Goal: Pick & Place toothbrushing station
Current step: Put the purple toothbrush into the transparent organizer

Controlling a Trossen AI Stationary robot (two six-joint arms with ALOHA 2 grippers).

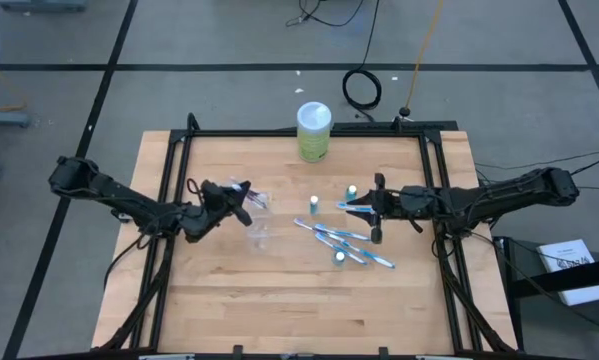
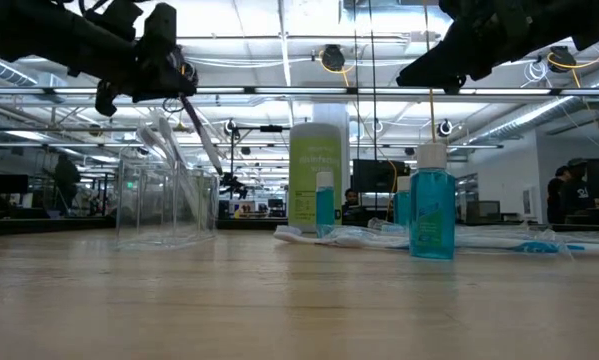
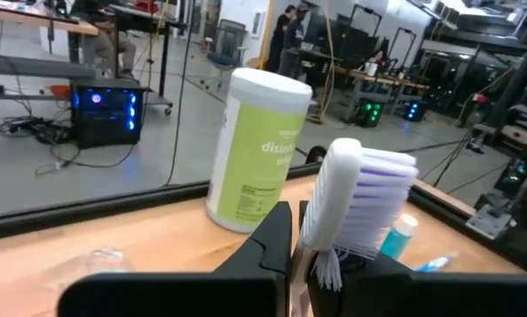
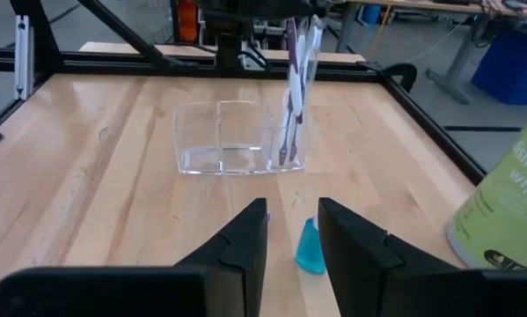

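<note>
A clear plastic holder point(image 1: 256, 222) with compartments stands on the table left of centre; it also shows in the right wrist view point(image 4: 237, 138). My left gripper point(image 1: 235, 204) hangs above it, shut on a white-and-purple toothbrush point(image 4: 293, 88). Several blue-and-white toothbrushes point(image 1: 344, 245) lie flat at centre right. Three small teal tubes stand upright among them point(image 1: 314, 203) point(image 1: 352, 190) point(image 1: 340, 257). My right gripper point(image 1: 377, 210) is open and empty above the table just right of the toothbrushes. One tube point(image 4: 310, 248) stands ahead of its fingers. My left gripper pinches the toothbrush between its two fingers just below the bristle head point(image 3: 320, 238), and the head sticks out past the fingertips. The brush hangs nearly upright, slightly tilted. Its lower end point(image 4: 285, 157) is still in the air, outside the compartments of the clear holder.
A green canister with a white lid point(image 1: 314, 130) stands at the table's far edge, centre. A black frame point(image 1: 309, 132) runs along the table's sides. Bare wood lies along the near side point(image 1: 279, 310).
</note>
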